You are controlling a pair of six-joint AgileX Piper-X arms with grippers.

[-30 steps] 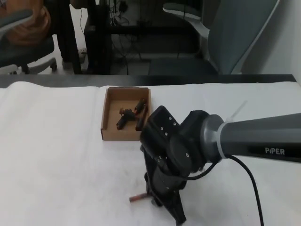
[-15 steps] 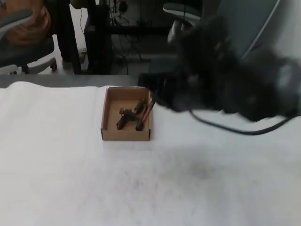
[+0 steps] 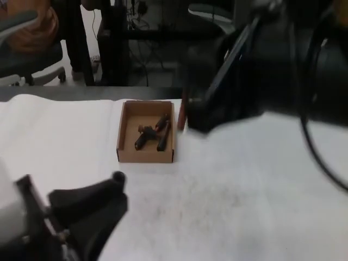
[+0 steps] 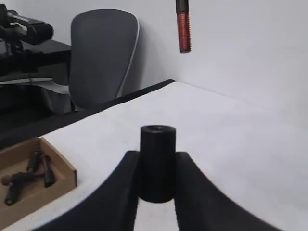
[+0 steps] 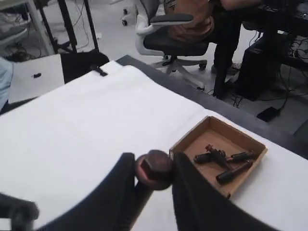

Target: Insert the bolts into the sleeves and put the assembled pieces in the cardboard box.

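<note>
My left gripper (image 4: 158, 160) is shut on an upright black sleeve (image 4: 158, 139), its open end facing up. High above the sleeve hangs a reddish threaded bolt (image 4: 183, 30), pointing down. My right gripper (image 5: 153, 161) is shut on that bolt's head (image 5: 153, 171). In the high view the left gripper (image 3: 111, 191) with the sleeve (image 3: 118, 176) is low at the front left. The right gripper (image 3: 188, 117) holds the bolt (image 3: 182, 116) just right of the cardboard box (image 3: 145, 155). The box (image 5: 211, 135) (image 4: 66, 174) holds several dark assembled pieces (image 3: 150, 133).
A white cloth (image 3: 244, 190) covers the bench, bare to the right and in front of the box. Behind the bench's far edge (image 3: 65, 92) stand office chairs (image 3: 27, 49) and desk legs.
The right arm has risen from the bench front, where a bolt lay, to beside the box with the bolt in its gripper. The left arm has come in at the front left with the sleeve.
</note>
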